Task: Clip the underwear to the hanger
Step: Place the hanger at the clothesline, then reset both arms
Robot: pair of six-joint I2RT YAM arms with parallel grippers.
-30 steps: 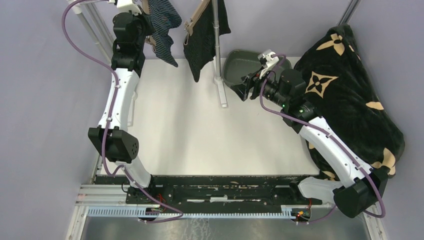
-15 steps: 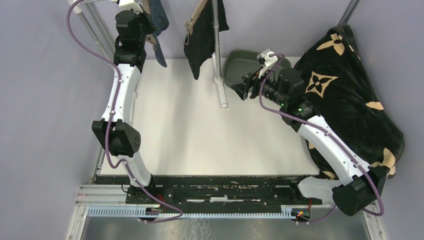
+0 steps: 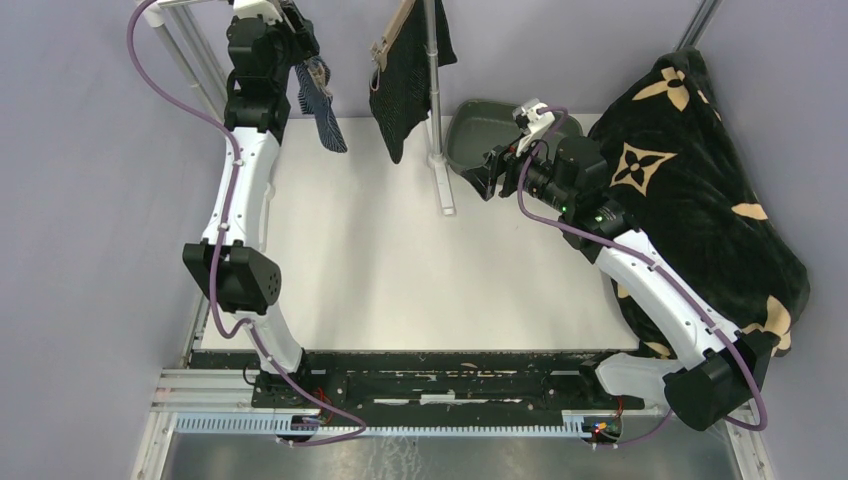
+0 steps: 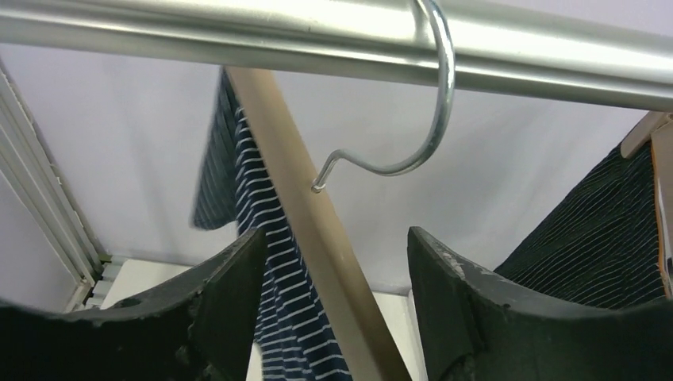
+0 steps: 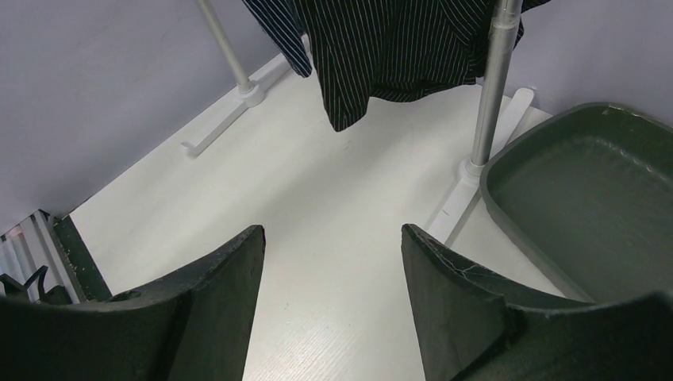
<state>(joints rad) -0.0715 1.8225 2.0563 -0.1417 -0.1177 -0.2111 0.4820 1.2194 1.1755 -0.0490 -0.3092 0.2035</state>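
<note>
The navy striped underwear (image 4: 278,262) hangs from a pale wooden hanger (image 4: 317,230) whose metal hook (image 4: 432,119) sits over the rail (image 4: 238,36). My left gripper (image 4: 335,234) is open just below the rail. The hanger's bar slants between the jaws, apart from both. From above, this navy garment (image 3: 322,115) dangles beside my left gripper (image 3: 295,25). The black pinstriped underwear (image 3: 405,75) hangs from a second hanger (image 3: 392,35) by the pole. My right gripper (image 5: 332,234) is open and empty over the table, facing the pinstriped garment (image 5: 397,48).
A dark green tub (image 3: 475,130) sits at the back right, just behind my right gripper (image 3: 480,175). The rack's upright pole (image 3: 432,80) and its white foot (image 3: 442,185) stand mid-table. A black blanket with tan flowers (image 3: 690,170) covers the right side.
My left gripper has opened and let go of the hanger. The navy garment has swung and now hangs narrower, closer to the left arm. The right arm has hardly moved.
</note>
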